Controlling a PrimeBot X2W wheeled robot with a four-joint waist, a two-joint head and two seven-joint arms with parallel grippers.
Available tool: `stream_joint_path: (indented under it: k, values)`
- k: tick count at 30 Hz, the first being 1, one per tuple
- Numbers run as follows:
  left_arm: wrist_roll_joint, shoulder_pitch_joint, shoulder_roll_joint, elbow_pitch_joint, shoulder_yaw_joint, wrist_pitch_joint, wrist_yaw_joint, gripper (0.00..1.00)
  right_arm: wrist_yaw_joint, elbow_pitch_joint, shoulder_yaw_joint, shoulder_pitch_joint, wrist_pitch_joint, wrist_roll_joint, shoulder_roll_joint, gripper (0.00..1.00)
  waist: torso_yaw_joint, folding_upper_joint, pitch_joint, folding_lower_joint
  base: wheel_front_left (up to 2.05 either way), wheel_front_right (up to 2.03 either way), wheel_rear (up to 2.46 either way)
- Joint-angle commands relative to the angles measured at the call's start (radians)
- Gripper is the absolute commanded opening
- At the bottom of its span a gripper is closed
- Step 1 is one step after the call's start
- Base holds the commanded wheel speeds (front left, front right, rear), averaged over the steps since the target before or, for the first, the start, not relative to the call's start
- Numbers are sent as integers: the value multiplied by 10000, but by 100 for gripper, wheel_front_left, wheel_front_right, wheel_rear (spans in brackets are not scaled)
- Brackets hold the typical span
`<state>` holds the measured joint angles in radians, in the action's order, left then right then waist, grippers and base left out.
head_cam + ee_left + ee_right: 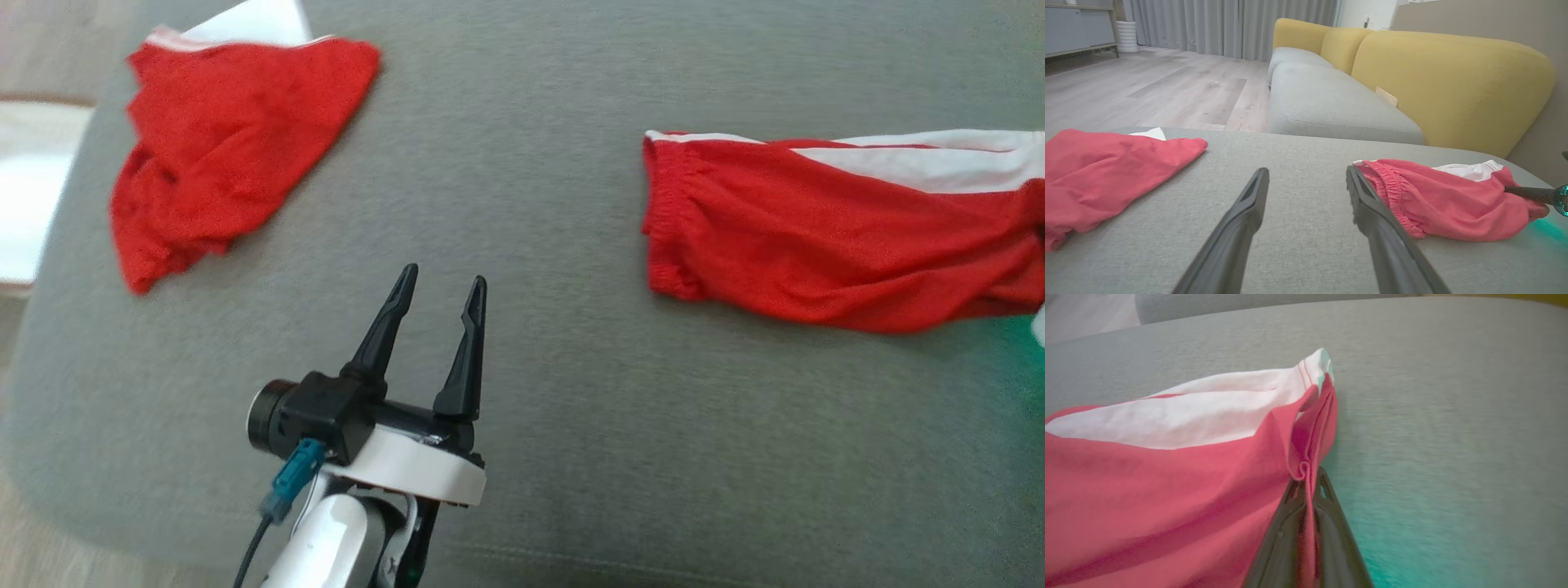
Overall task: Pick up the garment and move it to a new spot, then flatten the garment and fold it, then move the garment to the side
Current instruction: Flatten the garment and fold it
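Your right gripper [1308, 486] pinches edge fold of thin red-and-white fabric shorts [833, 237], lying right on grey upholstered cushion [531, 163]. Left gripper [441, 286] spread, empty. Expect cloth light, limp; fold held edge toward elastic waistband [665, 220] with right.

The left gripper [445, 278] sits at the lower left of the head view. Its two dark fingers [384, 327] point up and lean a little right, and the jaws are spread wide with nothing between them. Its pale forearm [326, 543] rises from the bottom edge. The right gripper [1308, 482] has its jaws pinched together on a fold at the edge of the red garment [1167, 490].
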<state>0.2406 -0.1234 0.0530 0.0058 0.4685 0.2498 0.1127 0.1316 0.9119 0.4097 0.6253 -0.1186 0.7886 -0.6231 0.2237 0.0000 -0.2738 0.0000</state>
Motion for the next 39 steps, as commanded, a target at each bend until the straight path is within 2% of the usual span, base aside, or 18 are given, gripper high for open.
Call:
stream_joint_path:
  k: [1, 7, 12, 21, 28, 35, 36, 37, 38, 39]
  values:
    - [-59, -91, -27, -285, -348, 120, -41, 100, -9, -127, 12, 27, 127, -70, -506, 0, -425, 0, 136, 0, 0, 0, 0]
    - [-59, -195, -27, -145, -286, 120, -170, 100, -9, -462, -21, 467, -67, -457, -984, 0, -1064, 0, 248, 0, 0, 0, 0]
    - [-8, -274, -27, -41, -194, 120, -150, 100, -9, -1307, -114, 856, -243, -599, -841, 0, -1190, 0, 328, 0, 0, 0, 0]
    - [184, -243, -27, 200, -84, 120, -188, 100, -9, -3431, -467, 407, -627, -924, 222, 0, -780, 0, 676, 0, 0, 0, 0]
    - [312, -165, -28, 226, 62, 120, -140, 100, -9, -5087, -745, -537, -1484, -1529, 1296, 0, -223, 0, 775, 0, 0, 0, 0]
    - [443, -192, -28, 238, 208, 120, -104, 100, -9, -5813, -950, -1094, -2272, -1999, 2186, 0, 81, 0, 741, 0, 0, 0, 0]
    - [467, -209, -28, 246, 241, 120, -94, 100, -9, -5872, -992, -1160, -2332, -2043, 2316, 23, 119, 0, 745, 0, 0, 0, 0]
    - [489, -225, -28, 246, 260, 120, -74, 100, -9, -5954, -1024, -1215, -2354, -2053, 2447, 33, 141, 0, 755, 0, 0, 0, 0]
    - [508, -234, -28, 243, 269, 120, -51, 100, -9, -6018, -1090, -1273, -2383, -1994, 2600, 47, 150, 0, 771, 0, 0, 0, 0]
    - [526, -233, -28, 239, 265, 120, -26, 100, -9, -6074, -1179, -1323, -2432, -1906, 2755, 100, 140, 0, 786, 0, 0, 0, 0]
